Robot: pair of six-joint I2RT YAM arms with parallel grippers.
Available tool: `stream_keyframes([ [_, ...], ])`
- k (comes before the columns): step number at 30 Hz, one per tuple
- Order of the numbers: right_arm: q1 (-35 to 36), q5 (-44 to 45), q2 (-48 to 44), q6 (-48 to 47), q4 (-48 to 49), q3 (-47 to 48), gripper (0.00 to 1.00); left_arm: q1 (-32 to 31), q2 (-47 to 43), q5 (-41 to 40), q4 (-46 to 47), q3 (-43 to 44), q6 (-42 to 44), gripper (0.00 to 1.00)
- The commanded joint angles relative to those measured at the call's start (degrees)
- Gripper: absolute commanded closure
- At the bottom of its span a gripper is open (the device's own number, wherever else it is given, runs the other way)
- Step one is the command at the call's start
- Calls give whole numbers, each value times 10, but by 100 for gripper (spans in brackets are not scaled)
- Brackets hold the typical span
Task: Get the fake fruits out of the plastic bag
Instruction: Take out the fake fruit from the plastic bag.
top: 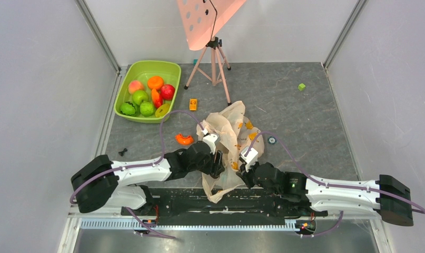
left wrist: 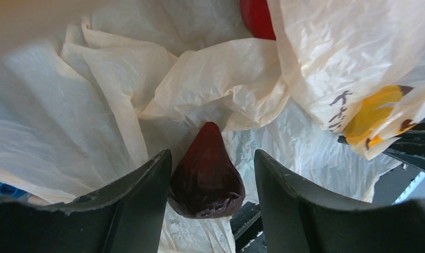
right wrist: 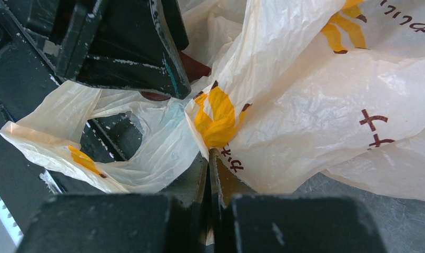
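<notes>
The crinkly pale peach plastic bag [top: 232, 129] lies in the middle of the table, its mouth toward the arms. My left gripper [top: 218, 163] reaches into the mouth. In the left wrist view it [left wrist: 213, 158] is open around a dark purple-red pointed fruit [left wrist: 206, 176], likely a pear or fig. The fruit touches the left finger and stands clear of the right one. A red fruit [left wrist: 257, 18] shows deeper in the bag [left wrist: 210, 79]. My right gripper [top: 244, 171], seen closer in the right wrist view [right wrist: 210, 158], is shut on the bag's printed edge [right wrist: 305, 116].
A lime-green tub [top: 170, 68] at the back left holds several fruits. An orange arc piece [top: 184, 139], a yellow block [top: 193, 104] and a green block [top: 302, 87] lie on the table. A tripod [top: 214, 63] stands behind the bag.
</notes>
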Motion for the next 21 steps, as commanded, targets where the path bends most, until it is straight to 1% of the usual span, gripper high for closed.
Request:
stream_keyframes([
  [1, 4, 12, 3, 6, 6, 8, 98, -8, 13, -9, 28, -4, 20, 35],
  [11, 4, 10, 6, 6, 5, 13, 98, -17, 24, -16, 24, -23, 27, 36],
  [18, 4, 9, 6, 6, 6, 13, 98, -19, 9, -8, 16, -30, 27, 35],
  [19, 4, 8, 6, 6, 6, 13, 98, -19, 6, -8, 14, -30, 27, 37],
  [21, 4, 8, 6, 7, 6, 13, 98, -19, 0, -9, 8, -28, 27, 47],
])
